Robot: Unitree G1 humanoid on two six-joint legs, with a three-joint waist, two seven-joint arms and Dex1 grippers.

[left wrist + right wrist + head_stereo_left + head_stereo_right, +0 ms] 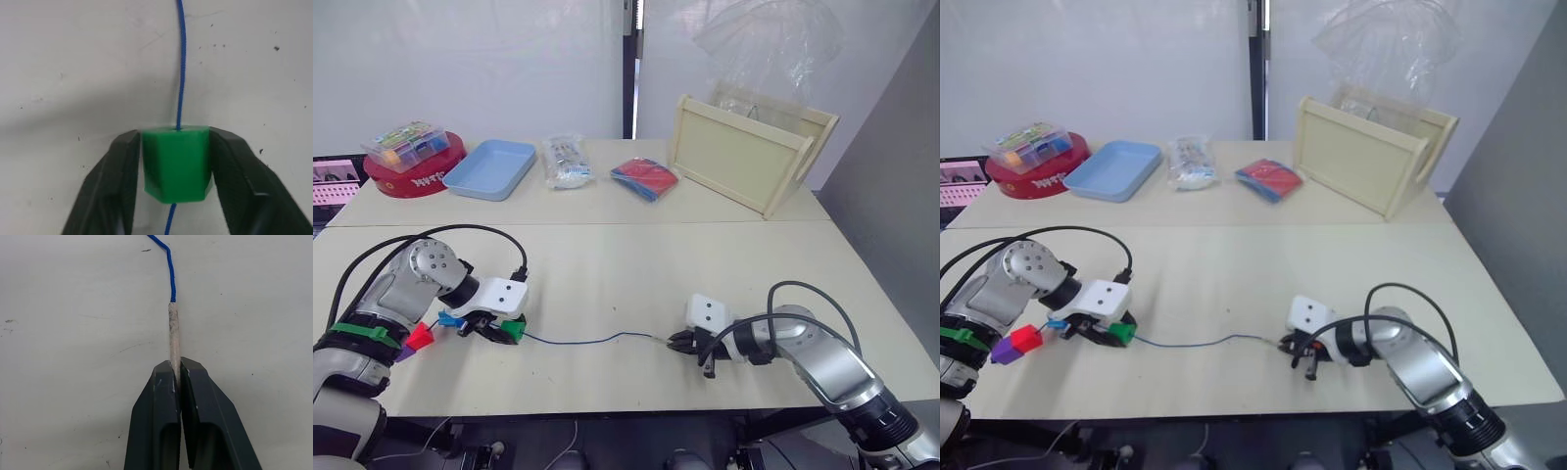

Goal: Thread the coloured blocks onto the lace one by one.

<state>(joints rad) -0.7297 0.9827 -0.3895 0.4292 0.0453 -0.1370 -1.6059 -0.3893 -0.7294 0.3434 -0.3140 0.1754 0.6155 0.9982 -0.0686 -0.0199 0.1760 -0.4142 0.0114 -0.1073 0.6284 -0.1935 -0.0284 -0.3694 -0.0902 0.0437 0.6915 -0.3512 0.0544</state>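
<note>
My left gripper (505, 330) is shut on the green block (176, 162), and the blue lace (181, 68) runs through the block's hole. Behind it on the same lace sit a light blue block (448, 319), a red block (419, 337) and a purple block (1002, 350). The lace (582, 342) stretches across the table to my right gripper (676, 341). That gripper is shut on the lace's pale stiff tip (174, 335), with the tip lying just above the tabletop.
At the back of the table stand a red round tin (411, 174) with a clear box of coloured pieces (406, 144) on it, a light blue tray (490, 167), a clear bag (566, 162), a red-blue packet (643, 178) and a wooden frame (744, 154).
</note>
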